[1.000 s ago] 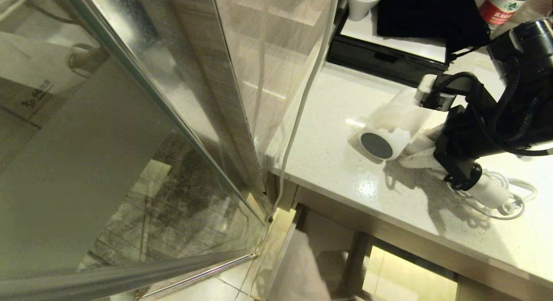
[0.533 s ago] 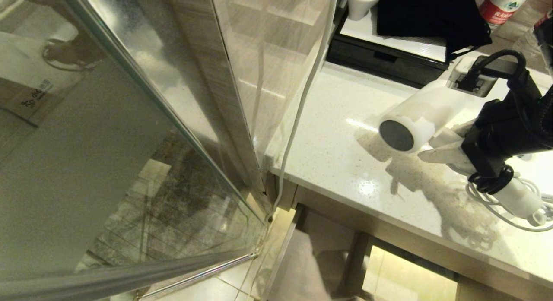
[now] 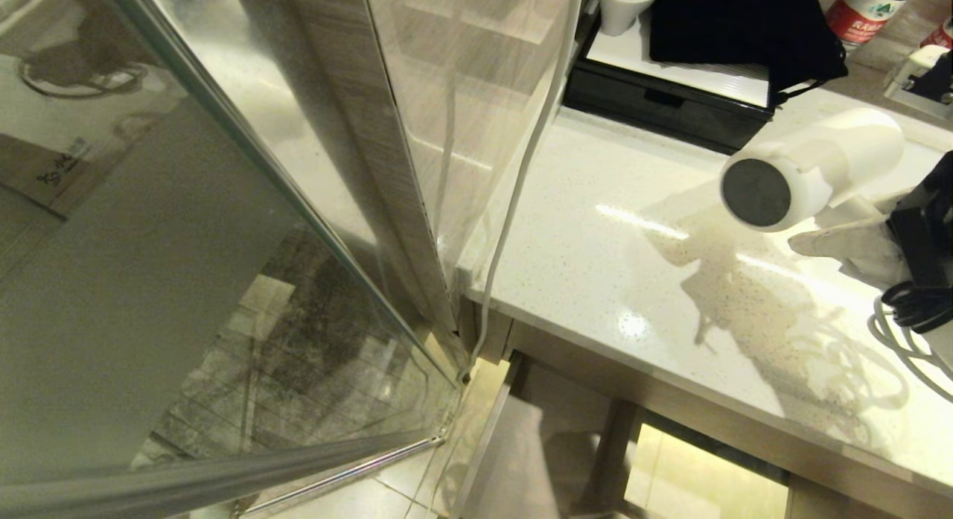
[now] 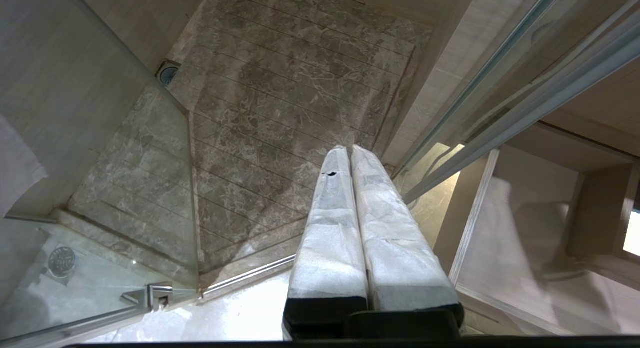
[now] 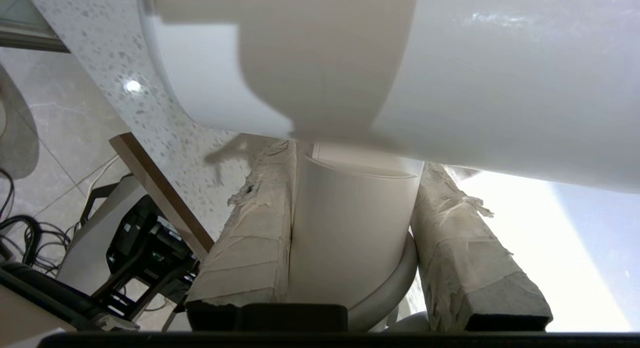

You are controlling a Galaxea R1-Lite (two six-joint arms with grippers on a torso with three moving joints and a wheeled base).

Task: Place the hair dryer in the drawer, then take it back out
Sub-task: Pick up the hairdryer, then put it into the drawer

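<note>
You see a pale counter with the dryer lifted clear above it. Your right gripper clamps its handle; the left gripper, pressed shut and empty, hangs over the floor. The drawer is in view below the counter edge.

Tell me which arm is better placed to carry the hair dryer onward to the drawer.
Right. The right end effector already clamps the hair dryer by its handle, lifted above the countertop. The left end effector hangs shut over the shower floor, away from it.
</note>
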